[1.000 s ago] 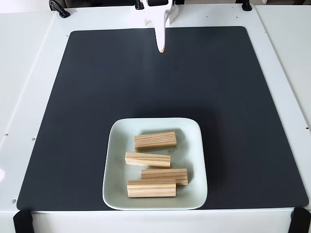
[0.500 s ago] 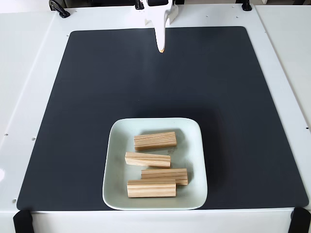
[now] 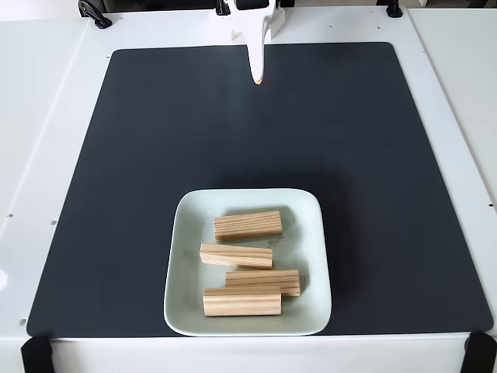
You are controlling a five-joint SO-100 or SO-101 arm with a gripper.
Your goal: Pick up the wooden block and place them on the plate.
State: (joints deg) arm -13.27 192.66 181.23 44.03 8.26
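Fixed view, status check. My gripper [image 3: 258,78] sits at the top edge of the black mat [image 3: 140,155], fingers pressed together to a single point, holding nothing, well apart from the plate [image 3: 185,233].

Change vs. 1 s ago and 0.5 s ago: none found. Gripper tip is in the same spot in all 3 pics, and no block has shifted. I read that as parked at rest rather than mid-move.

Block count: 4 wooden bars, all inside the plate's rim.
- Block 1 [image 3: 248,224], top of the stack-up, slightly tilted, nearest the far rim.
- Block 2 [image 3: 236,256], just below it, offset to view-left.
- Block 3 [image 3: 264,277], lower, view-right side, partly hidden behind block 4.
- Block 4 [image 3: 241,301], nearest the camera, touching or overlapping block 3; can't tell which.

Plate sits near the bottom-centre of the mat, close to the table's [image 3: 46,116] near edge. No stray blocks on the mat or table.

Judgement: with nothing changing, all 4 bars plated and my fingers empty, task looks complete. No further pick req'd. Only residual concern: block 4 is close to the near rim, but it appears seated inside.
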